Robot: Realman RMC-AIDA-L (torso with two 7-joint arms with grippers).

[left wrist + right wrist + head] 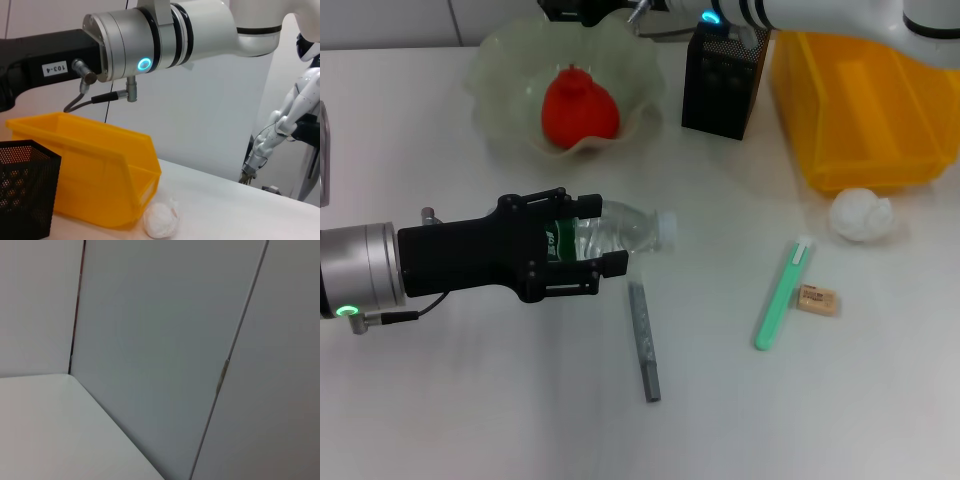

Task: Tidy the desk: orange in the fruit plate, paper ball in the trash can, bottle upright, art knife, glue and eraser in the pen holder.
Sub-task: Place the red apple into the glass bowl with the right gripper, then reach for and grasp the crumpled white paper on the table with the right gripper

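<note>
On the white worktop (470, 400), the black left hand (588, 236) reaches in from the left and grips the clear plastic bottle (620, 230), which lies on its side with its cap pointing right. The red-orange lumpy orange (579, 110) sits in the translucent pale-green scalloped fruit plate (505, 70). Just beside the bottle lies the grey metallic art knife (643, 340). Farther right are the light-green glue stick (782, 292), the tan eraser (817, 299) just beside it, and the white paper ball (861, 214) near the yellow plastic trash can (865, 110). The black mesh pen holder (723, 85) stands between plate and bin. The right hand (595, 10) hangs at the far edge above the plate; whether it is open or closed cannot be told.
</note>
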